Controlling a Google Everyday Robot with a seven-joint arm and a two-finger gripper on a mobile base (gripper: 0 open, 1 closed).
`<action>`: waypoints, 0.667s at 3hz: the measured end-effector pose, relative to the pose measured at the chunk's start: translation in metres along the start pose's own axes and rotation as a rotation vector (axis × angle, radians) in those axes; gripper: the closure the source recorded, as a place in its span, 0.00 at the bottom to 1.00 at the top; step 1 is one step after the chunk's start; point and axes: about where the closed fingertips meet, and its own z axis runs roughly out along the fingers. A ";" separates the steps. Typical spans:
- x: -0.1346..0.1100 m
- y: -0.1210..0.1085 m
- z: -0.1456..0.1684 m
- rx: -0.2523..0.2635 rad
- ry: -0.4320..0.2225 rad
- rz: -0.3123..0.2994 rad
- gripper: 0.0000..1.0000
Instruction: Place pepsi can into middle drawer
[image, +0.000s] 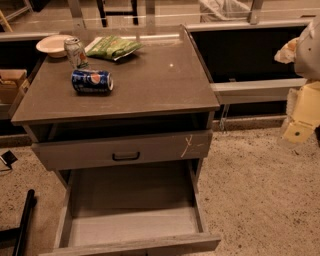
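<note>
The pepsi can (92, 81), blue with a red-and-white logo, lies on its side on the left part of the grey cabinet top (160, 85). The middle drawer (131, 222) is pulled far out at the bottom of the view, and its broad grey floor is bare. My gripper (299, 125) shows as pale yellow and white parts at the right edge of the view. It is well to the right of the cabinet, above the floor, far from the can, with nothing seen in it.
A pale white-green can (76, 52) stands upright behind the pepsi can. A green chip bag (113, 47) and a white bowl (52, 44) lie at the back of the top. The upper drawer front (125, 150) with a black handle sticks out slightly. A black pole (22, 220) leans at lower left.
</note>
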 end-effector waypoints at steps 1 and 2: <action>0.000 0.000 0.000 0.000 0.000 0.000 0.00; -0.027 -0.014 0.021 -0.032 -0.058 -0.021 0.00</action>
